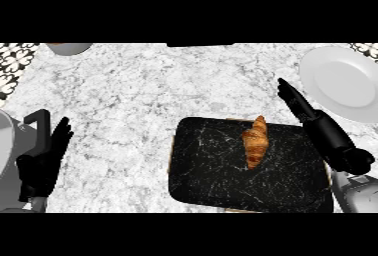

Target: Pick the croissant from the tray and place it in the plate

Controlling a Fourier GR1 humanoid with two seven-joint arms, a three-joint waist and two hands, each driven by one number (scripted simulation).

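A: Where does the croissant [255,140] sit?

B: It lies on the dark tray [214,175], in the tray's upper middle part, set lengthwise with one tip just over the far edge. Nothing touches it.

A: And the plate [343,82]?

B: The white plate rests on the marble counter [140,95], at the far right, well apart from the tray.

A: What is the right hand [314,117] doing?

B: It hovers just beside the tray's right edge, between the tray and the plate. Its fingers [289,95] stretch out straight, pointing away toward the far side. It holds nothing and stays clear of the croissant.

A: The left hand [44,157]?

B: It rests at the left edge of the view, fingers up and relaxed, spread a little, holding nothing.

A: Anything else on the counter?

B: A grey bowl [70,48] shows partly at the top left edge, and a patterned tile strip [15,62] runs along the left corner.
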